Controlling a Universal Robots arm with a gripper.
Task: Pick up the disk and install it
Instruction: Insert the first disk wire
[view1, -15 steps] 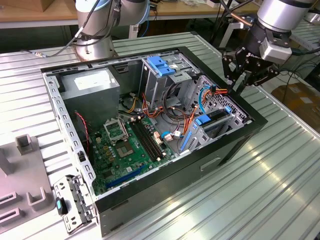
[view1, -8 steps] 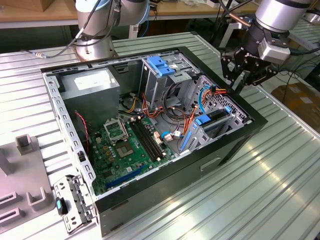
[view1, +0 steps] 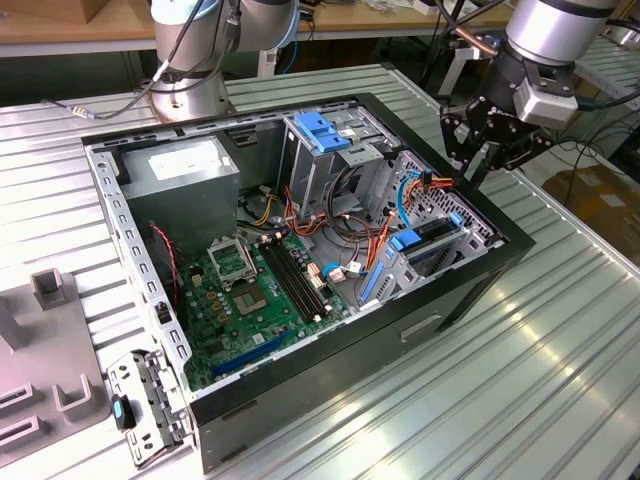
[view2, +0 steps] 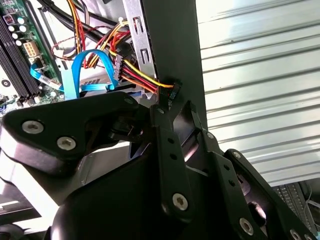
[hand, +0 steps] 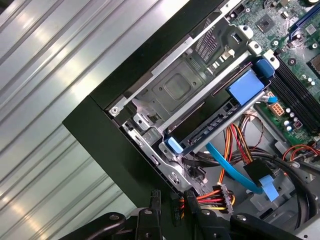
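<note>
Hovering over the far corner of the open PC case (view1: 470, 285), the gripper (view1: 478, 150) is carrying nothing, and its jaws are standing partly open. Below it and toward the motherboard (view1: 262, 290), the disk (view1: 432, 240) is sitting in the drive cage (hand: 175, 90) with its blue carrier rails showing, also clear in the first wrist view (hand: 210, 127). A blue SATA cable (hand: 232, 172) and a red-yellow-black power lead (hand: 212, 195) are running just under the gripper, near the case wall, not touching it.
</note>
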